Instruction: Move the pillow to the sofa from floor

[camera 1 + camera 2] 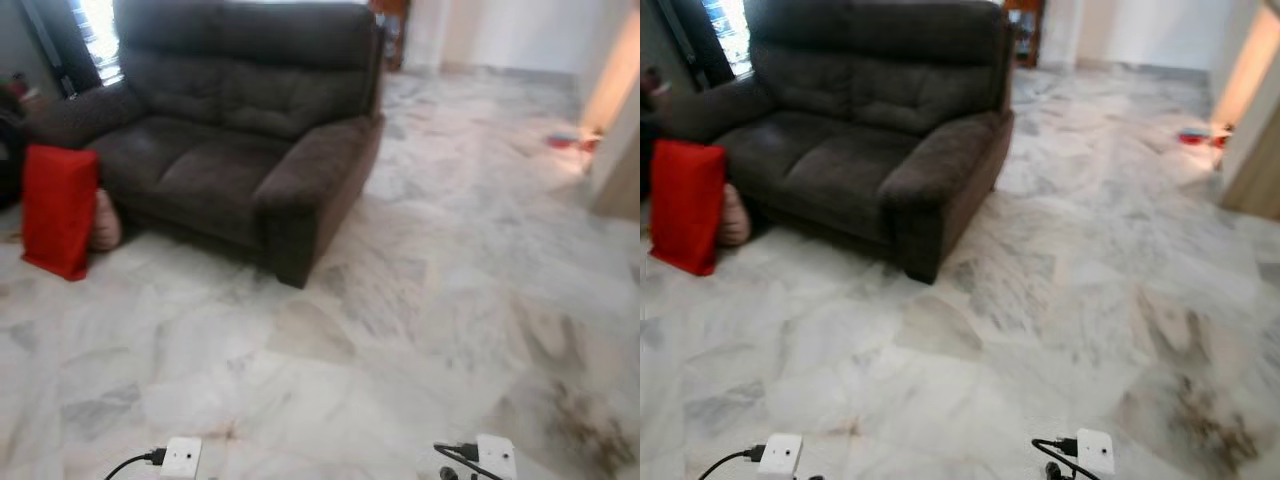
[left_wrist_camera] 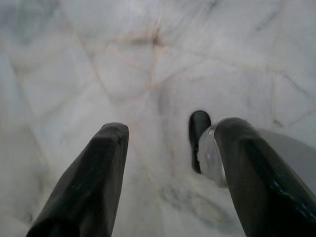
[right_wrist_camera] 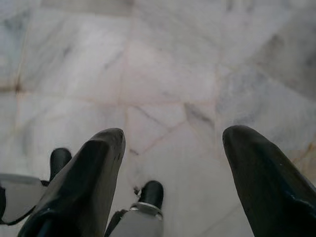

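Note:
A red pillow (image 1: pixel 58 210) stands upright on the marble floor, leaning against the left front of a dark brown two-seat sofa (image 1: pixel 240 130). It is far ahead on my left. Both arms hang low at the bottom of the eye views, with the white wrist unit of the left arm (image 1: pixel 181 457) and that of the right arm (image 1: pixel 497 455) just visible. In the wrist views, my left gripper (image 2: pixel 173 129) and right gripper (image 3: pixel 174 134) point down at the floor, both open and holding nothing.
A tan rounded object (image 1: pixel 105 220) lies between the pillow and the sofa base. Pale marble floor (image 1: pixel 420 300) stretches ahead and to the right. A wall corner (image 1: pixel 615 150) stands at the far right, with a small red item (image 1: pixel 570 140) on the floor near it.

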